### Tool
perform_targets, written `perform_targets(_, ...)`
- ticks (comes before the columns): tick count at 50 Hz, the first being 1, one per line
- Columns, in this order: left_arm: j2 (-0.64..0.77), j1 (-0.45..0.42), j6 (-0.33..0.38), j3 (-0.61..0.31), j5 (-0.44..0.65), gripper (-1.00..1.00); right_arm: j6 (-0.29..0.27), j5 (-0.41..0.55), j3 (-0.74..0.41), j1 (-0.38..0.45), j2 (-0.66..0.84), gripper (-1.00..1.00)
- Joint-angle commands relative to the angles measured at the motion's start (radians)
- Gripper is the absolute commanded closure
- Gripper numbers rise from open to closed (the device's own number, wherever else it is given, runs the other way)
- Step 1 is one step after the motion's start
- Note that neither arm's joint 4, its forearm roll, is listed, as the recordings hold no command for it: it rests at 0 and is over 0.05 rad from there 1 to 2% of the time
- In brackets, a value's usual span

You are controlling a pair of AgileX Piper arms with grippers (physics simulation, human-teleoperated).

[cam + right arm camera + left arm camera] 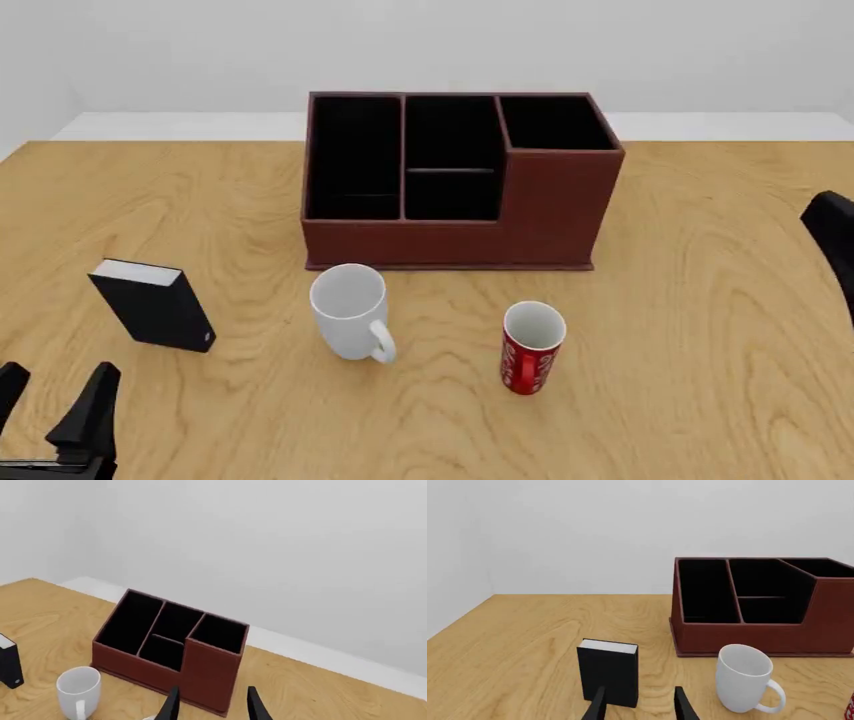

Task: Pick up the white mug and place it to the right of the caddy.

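Observation:
The white mug [350, 310] stands upright on the table just in front of the caddy [561, 200], its handle toward me. It also shows in the left wrist view [745, 677] and the right wrist view [79, 690]. The caddy is a big reddish-brown box with black compartments [827, 615] [207, 675]. My left gripper [51, 400] is open and empty at the near left, in front of the black box and well left of the mug [640, 707]. My right gripper [212, 705] is open and empty, raised at the right, facing the caddy.
A red mug [533, 348] with a white interior stands right of the white mug; a sliver of it shows in the left wrist view [850, 707]. A small upright black box [156, 305] with a white top stands at the left [608, 672] [8, 665]. Part of my right arm [830, 245] shows at the right edge.

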Motion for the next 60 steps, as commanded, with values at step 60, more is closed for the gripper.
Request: perform_targets(60,0.000,0.000,0.000,0.000,0.000,-1.00,-0.019,-0.184,-0.204,0.348,0.653,-1.00)
